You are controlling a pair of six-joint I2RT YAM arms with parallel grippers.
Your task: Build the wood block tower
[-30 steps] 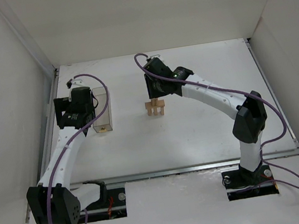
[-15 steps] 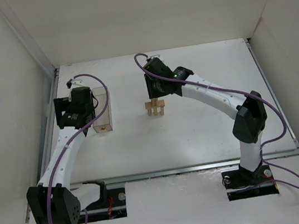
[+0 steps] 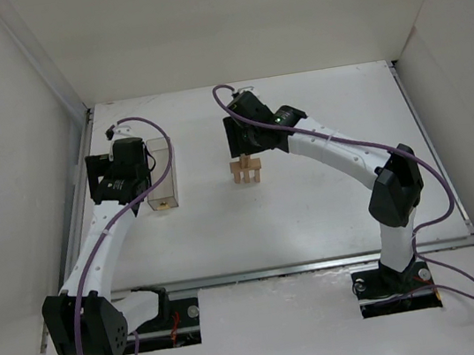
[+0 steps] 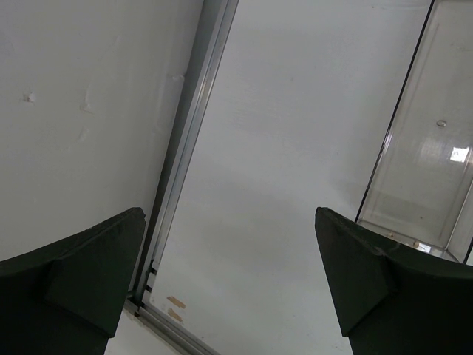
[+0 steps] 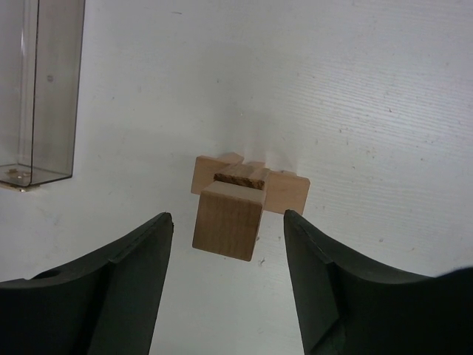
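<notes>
Tower (image 3: 246, 172): top block (image 5: 228, 220) seated | right fingers (image 5: 129, 277) wide, flanking it, not touching | left fingers (image 4: 81, 288) wide | my plan: rise straight up, brush nothing.

Matt pale wood tower (image 5: 229, 216), glossy clear plastic box (image 5: 44, 96), smooth matt white table (image 5: 369, 89).
</notes>
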